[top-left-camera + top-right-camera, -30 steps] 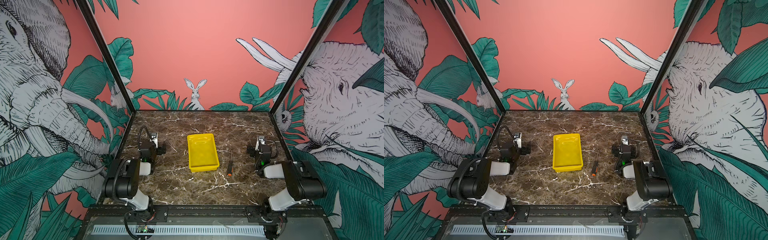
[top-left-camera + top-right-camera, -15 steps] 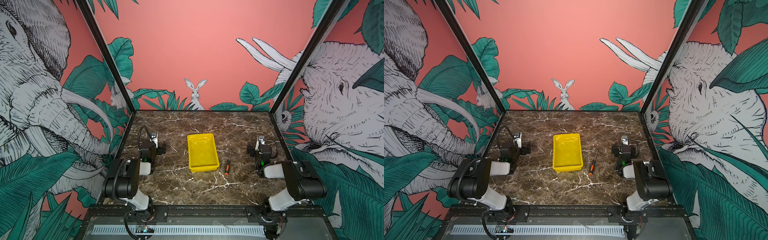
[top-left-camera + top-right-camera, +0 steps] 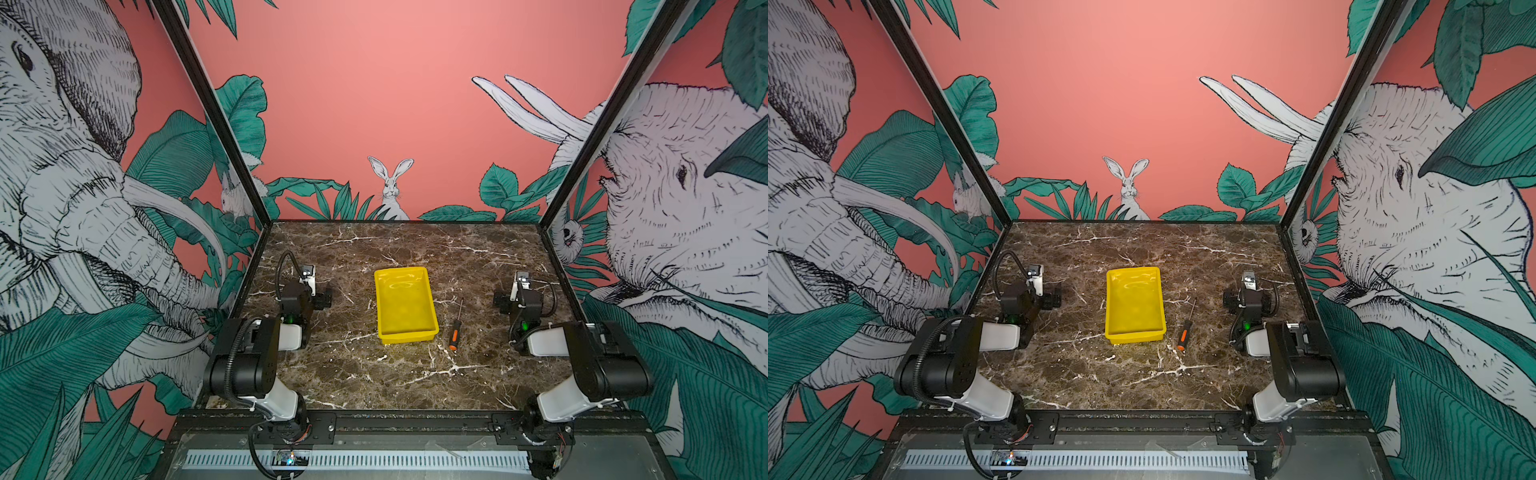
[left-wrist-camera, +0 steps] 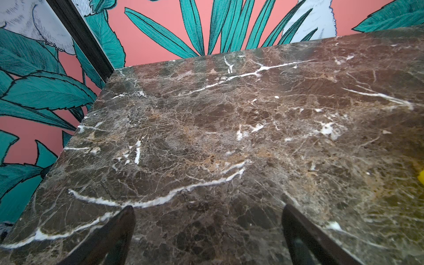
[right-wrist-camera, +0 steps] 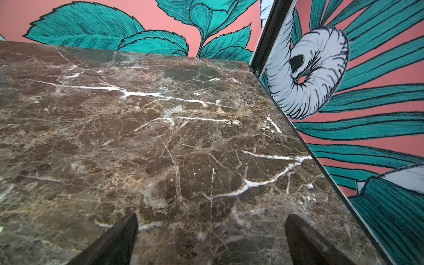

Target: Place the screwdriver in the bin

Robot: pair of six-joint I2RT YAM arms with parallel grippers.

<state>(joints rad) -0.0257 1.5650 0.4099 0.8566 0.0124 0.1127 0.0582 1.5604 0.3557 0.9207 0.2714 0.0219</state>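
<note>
Off to the inner side of the right gripper (image 5: 211,216), between it and the bin (image 3: 401,271), the screwdriver (image 3: 456,326) lies flat on the marble tabletop (image 3: 365,374), apart from both. Its orange-and-black handle sits nearer the arm bases than this gripper does, and its thin dark shaft runs away toward the back wall, roughly parallel to the bin's long right side. Both top views show it just beside that side of the bin, outside the rim and not touching it.

The right gripper sits low over bare marble, released, with its jaws spread wide. Its wrist view shows two dark fingers (image 5: 119,241) flanking only veined stone. The left gripper (image 4: 207,207) mirrors it on the far side of the bin, well apart from the screwdriver, jaws likewise spread and empty over the marble. A yellow sliver of the bin shows at the edge of the left wrist view. The yellow bin stands between the two grippers, its glossy floor bare.
</note>
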